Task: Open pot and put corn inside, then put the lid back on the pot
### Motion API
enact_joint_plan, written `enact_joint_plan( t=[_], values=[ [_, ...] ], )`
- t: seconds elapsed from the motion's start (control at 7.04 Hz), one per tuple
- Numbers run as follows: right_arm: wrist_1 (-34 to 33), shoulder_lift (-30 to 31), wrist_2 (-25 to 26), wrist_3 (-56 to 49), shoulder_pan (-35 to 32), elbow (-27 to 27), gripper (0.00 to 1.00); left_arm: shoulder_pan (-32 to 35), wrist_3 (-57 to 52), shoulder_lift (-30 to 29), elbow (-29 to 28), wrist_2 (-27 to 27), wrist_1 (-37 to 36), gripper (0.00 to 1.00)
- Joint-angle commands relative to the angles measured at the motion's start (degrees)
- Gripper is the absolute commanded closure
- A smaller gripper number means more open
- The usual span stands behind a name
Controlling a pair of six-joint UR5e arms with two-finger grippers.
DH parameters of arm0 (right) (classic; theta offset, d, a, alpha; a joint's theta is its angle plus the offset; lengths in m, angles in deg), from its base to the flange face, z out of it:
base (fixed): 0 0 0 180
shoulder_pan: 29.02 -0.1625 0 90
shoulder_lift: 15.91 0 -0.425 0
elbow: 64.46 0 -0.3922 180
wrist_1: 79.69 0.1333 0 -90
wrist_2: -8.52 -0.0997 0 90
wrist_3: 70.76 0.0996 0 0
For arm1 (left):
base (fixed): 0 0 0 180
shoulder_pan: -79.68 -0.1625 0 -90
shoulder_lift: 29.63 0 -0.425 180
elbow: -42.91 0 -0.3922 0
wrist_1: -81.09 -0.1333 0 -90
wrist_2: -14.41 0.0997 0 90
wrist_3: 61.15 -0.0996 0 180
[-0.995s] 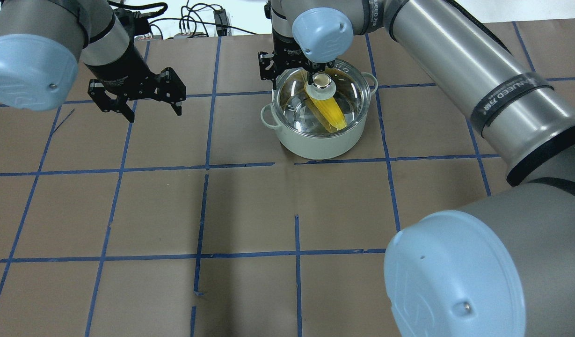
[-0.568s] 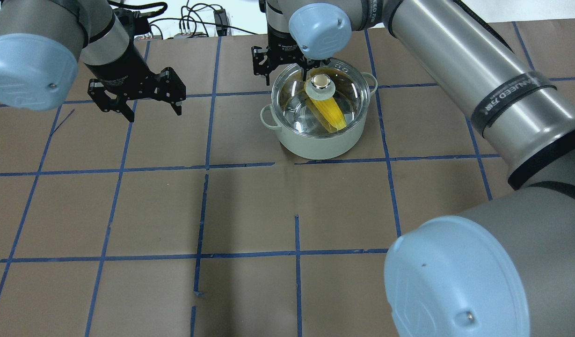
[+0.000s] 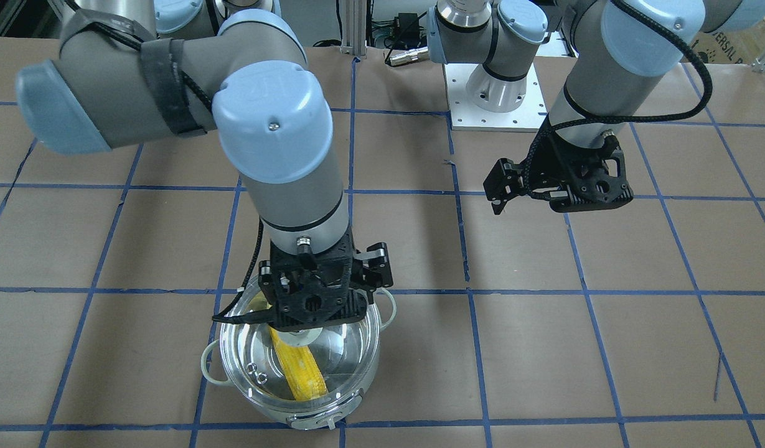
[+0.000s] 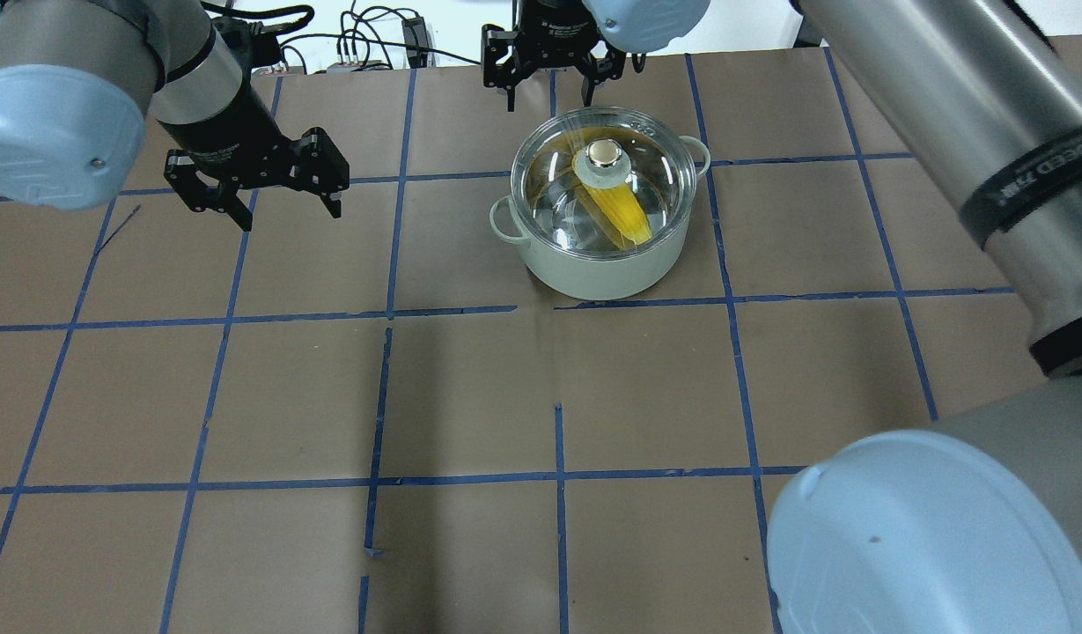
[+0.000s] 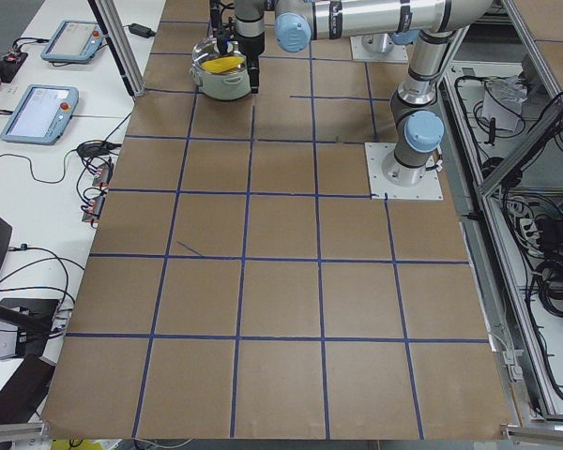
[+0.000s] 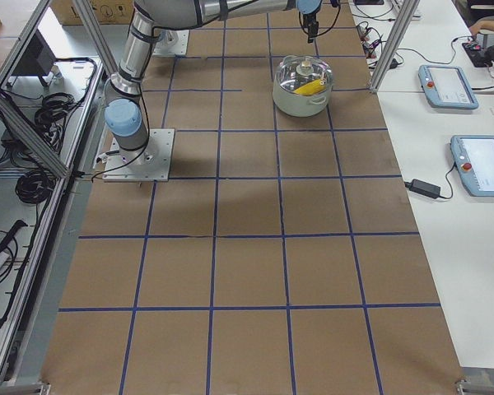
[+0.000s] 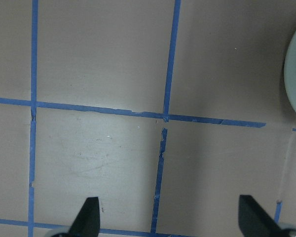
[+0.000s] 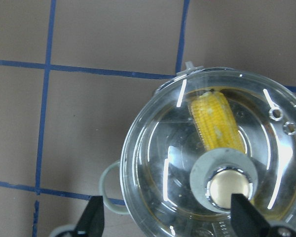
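Note:
The silver-white pot stands on the table at the far middle, and it also shows in the front view. The clear glass lid sits on the pot with its shiny knob up. The yellow corn lies inside, seen through the glass, as in the right wrist view. My right gripper is open and empty, hanging above the pot's lid. My left gripper is open and empty, well to the pot's left above bare table.
The table is brown paper with a blue tape grid. Cables and plugs lie past the far edge. The arms' base plate is at the robot's side. Teach pendants lie on a side table.
My right gripper has lifted off the lid's knob and drawn straight up. The lid stays on the pot. The left arm has not moved.

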Motion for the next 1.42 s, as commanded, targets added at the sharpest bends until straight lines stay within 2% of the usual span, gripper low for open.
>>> enact_joint_plan(
  t=[0.0,0.57,0.85,0.99,1.28],
  values=[
    [0.9,2.6,3.0,-2.8,3.4,-2.8,0.09,-0.1,0.0,0.1,-0.2,-0.1,0.1,0.00],
    [1.0,10.9,2.9,-9.3,10.7,-14.0,0.09,0.1,0.1,0.4,-0.3,-0.2,0.1,0.00],
    [0.7,17.4,3.7,-9.2,10.9,-20.1,0.08,0.0,0.0,0.1,-0.8,-0.2,0.1,0.00],
    [0.7,18.5,3.8,-9.0,10.7,-21.2,0.08,0.1,0.1,0.2,-0.7,-0.2,0.1,0.00],
    [2.5,24.7,3.9,-8.6,10.4,-24.6,0.08,0.0,0.0,0.1,-0.8,-0.2,0.1,0.00]
  ],
)
